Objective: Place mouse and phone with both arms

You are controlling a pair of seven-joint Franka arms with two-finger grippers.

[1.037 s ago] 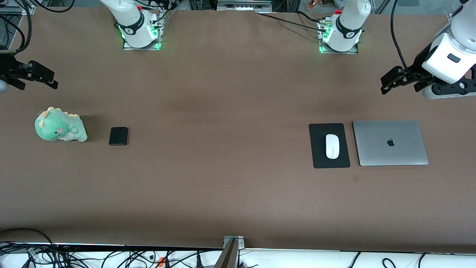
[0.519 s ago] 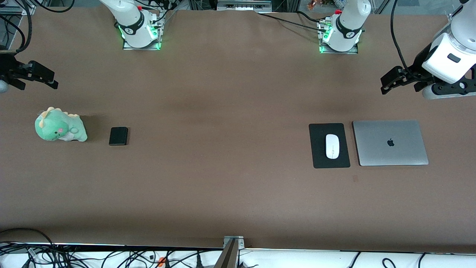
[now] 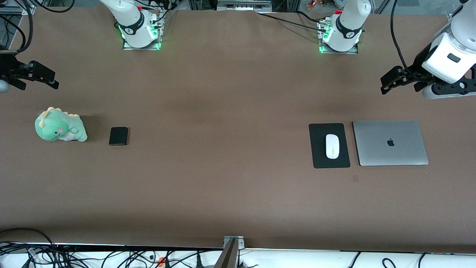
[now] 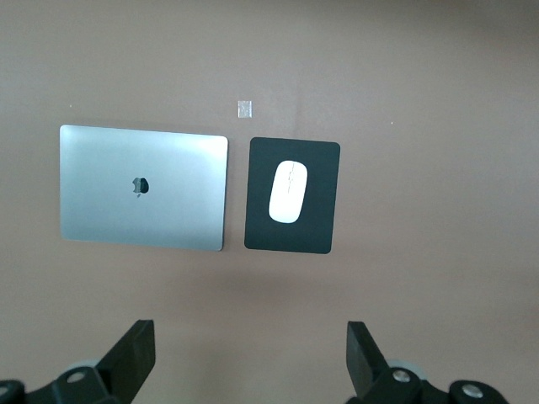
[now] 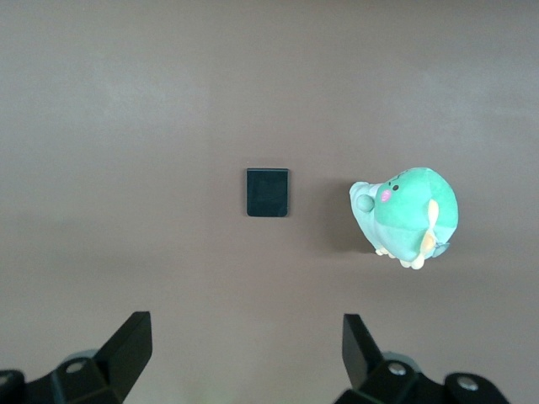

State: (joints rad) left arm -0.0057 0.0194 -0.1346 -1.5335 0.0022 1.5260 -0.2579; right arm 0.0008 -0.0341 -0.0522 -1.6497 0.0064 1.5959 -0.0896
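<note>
left gripper [image 3: 395,80] wide apart, empty | right gripper [image 3: 35,76] wide apart, empty, barely shifted | mouse [image 3: 332,146], phone [image 3: 118,136] unmoved

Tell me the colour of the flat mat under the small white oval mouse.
Black; the flat rectangular mat shows best in the left wrist view.

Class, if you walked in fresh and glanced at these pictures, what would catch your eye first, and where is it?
Probably the green plush dinosaur at the right arm's end of the table, with the small black phone beside it. Toward the left arm's end, the white mouse lies on a black mat next to a closed silver laptop. Both grippers, left and right, hang open above the table.
</note>
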